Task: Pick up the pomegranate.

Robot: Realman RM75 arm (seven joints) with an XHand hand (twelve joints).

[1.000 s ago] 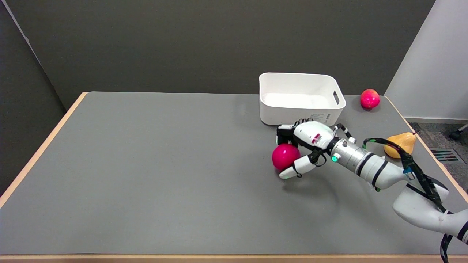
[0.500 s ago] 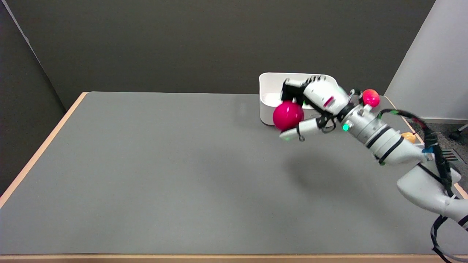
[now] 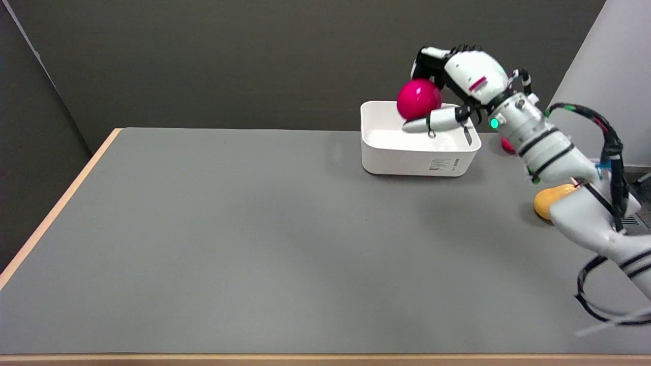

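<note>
The grey table (image 3: 229,244) stretches wide, with a white bin (image 3: 407,152) at its far side; a small label sits on the bin's near wall, its print too small to read. The right hand (image 3: 457,84) has risen well clear of the tabletop since a second ago, when it sat low in front of the bin. Its fingers are clamped around the pomegranate (image 3: 418,99), carried up with it and now in the air over the bin's far rim. A yellow pear (image 3: 548,199) lies near the right edge.
</note>
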